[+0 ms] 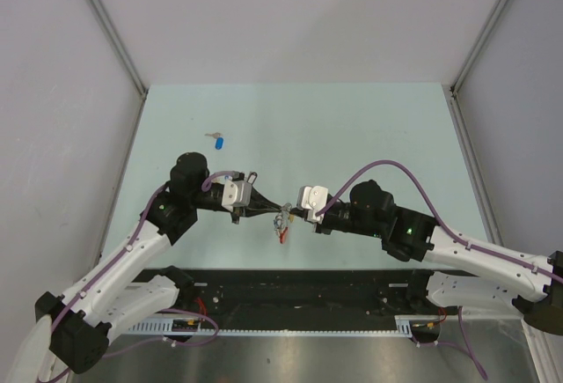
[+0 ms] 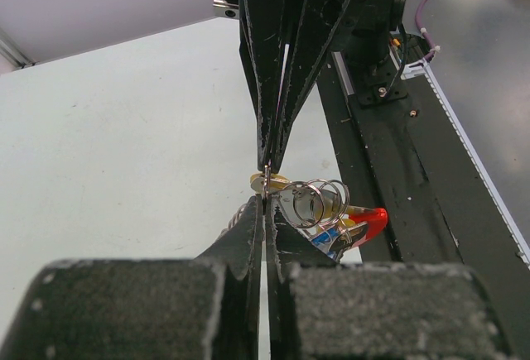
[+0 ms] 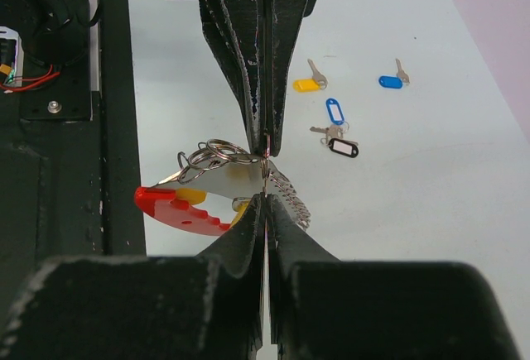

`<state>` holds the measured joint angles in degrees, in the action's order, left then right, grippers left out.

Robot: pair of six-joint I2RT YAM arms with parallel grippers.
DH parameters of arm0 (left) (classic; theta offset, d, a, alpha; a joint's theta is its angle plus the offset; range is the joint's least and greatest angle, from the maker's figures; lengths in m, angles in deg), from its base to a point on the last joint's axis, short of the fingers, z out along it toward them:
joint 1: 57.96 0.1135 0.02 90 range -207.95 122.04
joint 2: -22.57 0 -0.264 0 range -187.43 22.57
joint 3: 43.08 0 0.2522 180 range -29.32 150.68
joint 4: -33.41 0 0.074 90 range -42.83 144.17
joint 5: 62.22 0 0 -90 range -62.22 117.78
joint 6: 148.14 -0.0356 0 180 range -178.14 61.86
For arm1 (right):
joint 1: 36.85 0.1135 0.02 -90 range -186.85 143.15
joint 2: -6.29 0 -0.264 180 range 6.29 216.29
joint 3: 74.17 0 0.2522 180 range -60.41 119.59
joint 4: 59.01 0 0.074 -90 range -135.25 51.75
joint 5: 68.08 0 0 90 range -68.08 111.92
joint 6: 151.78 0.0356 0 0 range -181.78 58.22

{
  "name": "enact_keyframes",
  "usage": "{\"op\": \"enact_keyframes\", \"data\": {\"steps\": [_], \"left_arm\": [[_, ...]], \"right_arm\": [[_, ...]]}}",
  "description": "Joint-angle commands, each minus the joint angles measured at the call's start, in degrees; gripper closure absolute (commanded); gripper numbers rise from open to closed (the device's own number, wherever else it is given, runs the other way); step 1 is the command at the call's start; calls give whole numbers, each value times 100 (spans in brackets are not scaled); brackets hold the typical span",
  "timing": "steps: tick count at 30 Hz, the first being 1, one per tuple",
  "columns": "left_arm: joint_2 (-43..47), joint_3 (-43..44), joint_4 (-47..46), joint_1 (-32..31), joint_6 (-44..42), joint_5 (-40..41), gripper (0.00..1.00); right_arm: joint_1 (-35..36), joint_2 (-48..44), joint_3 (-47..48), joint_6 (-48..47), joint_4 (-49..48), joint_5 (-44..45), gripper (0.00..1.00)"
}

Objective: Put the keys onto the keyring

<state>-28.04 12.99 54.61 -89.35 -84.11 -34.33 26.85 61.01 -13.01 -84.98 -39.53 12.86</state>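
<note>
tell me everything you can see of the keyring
The keyring is a thick red plastic arc joined to silvery metal coils and links, with something yellow bunched against it. It is held tilted between the two arms at the near edge of the table. The left gripper and right gripper are both shut, tips meeting on its thin wire.

Red-and-silver keyring (image 3: 178, 207), blue-tagged key (image 3: 389, 81)
</note>
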Motion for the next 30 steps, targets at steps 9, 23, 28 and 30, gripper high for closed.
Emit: {"op": "enact_keyframes", "data": {"steps": [9,23,28,30], "left_arm": [[-19,164,-76,-33,-48,-135,99],[-98,287,143,-103,-39,-74,100],[-72,305,152,-156,5,84,100],[-81,314,205,-182,-4,154,100]], "right_arm": [[46,-137,253,0,-203,-210,100],[46,-154,253,35,-273,-202,100],[55,-137,279,52,-273,-193,100],[63,-137,279,53,-281,-184,100]]}}
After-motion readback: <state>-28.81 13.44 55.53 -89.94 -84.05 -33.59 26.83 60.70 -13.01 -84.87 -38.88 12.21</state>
